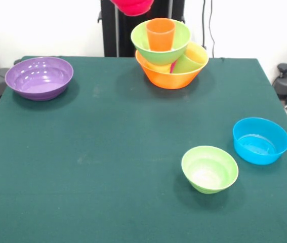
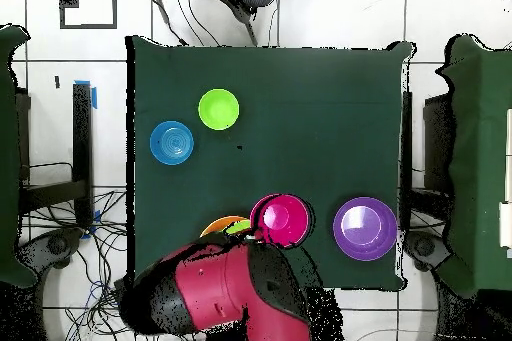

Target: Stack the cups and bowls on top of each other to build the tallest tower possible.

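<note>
The tower stands at the table's far middle: a large orange bowl [image 1: 171,78] holds a yellow cup [image 1: 197,51], a light green cup [image 1: 186,65] and a sliver of a magenta cup. On them rests the large light green bowl [image 1: 181,38], tilted, with an orange-red cup [image 1: 160,34] upright inside. A small pink-red bowl [image 1: 131,6] hangs in the air just above and left of the tower, cut off by the top edge. In the overhead view this bowl [image 2: 281,219] sits at the arm's end, with my gripper [image 2: 257,224] at its rim, mostly hidden.
A wide purple bowl [image 1: 39,77] sits at the far left. A small light green bowl [image 1: 209,168] and a blue bowl [image 1: 260,140] stand side by side at the near right. The red arm [image 2: 215,292] covers most of the tower from above.
</note>
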Tool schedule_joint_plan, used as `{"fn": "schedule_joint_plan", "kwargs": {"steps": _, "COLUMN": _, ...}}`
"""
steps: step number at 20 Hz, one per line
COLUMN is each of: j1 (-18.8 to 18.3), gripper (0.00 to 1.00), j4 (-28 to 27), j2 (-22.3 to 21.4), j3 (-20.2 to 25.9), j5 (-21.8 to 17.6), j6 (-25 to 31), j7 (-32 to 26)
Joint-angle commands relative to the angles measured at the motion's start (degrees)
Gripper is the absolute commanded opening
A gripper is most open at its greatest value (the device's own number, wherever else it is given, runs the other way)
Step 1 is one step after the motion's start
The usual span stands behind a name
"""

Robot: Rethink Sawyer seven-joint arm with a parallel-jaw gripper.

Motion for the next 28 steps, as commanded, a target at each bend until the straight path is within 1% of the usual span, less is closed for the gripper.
{"fn": "schedule_joint_plan", "kwargs": {"steps": 1, "j1": 4.0, "gripper": 0.0, "j4": 5.2, "j2": 5.4, "j3": -4.5, "j5": -6.8, "j6": -6.4, "j7": 17.8}}
{"fn": "schedule_joint_plan", "kwargs": {"steps": 5, "j1": 7.0, "gripper": 0.0, "j4": 4.7, "j2": 8.1, "j3": -6.6, "j5": -7.6, "j6": -10.4, "j7": 22.3}}
{"fn": "schedule_joint_plan", "kwargs": {"steps": 7, "j1": 8.3, "gripper": 0.0, "j4": 3.7, "j2": 10.3, "j3": -7.2, "j5": -7.7, "j6": -11.3, "j7": 24.1}}
{"fn": "schedule_joint_plan", "kwargs": {"steps": 9, "j1": 8.7, "gripper": 0.0, "j4": 3.1, "j2": 11.1, "j3": -7.7, "j5": -7.1, "j6": -11.6, "j7": 24.2}}
{"fn": "schedule_joint_plan", "kwargs": {"steps": 13, "j1": 9.3, "gripper": 0.0, "j4": 2.5, "j2": 10.9, "j3": -8.2, "j5": -5.9, "j6": -10.2, "j7": 23.3}}
{"fn": "schedule_joint_plan", "kwargs": {"steps": 20, "j1": 12.0, "gripper": 0.0, "j4": 2.2, "j2": 10.4, "j3": -9.4, "j5": -4.1, "j6": -8.2, "j7": 24.2}}
{"fn": "schedule_joint_plan", "kwargs": {"steps": 28, "j1": 15.2, "gripper": 0.0, "j4": 1.8, "j2": 10.1, "j3": -11.8, "j5": -3.6, "j6": -6.6, "j7": 24.9}}
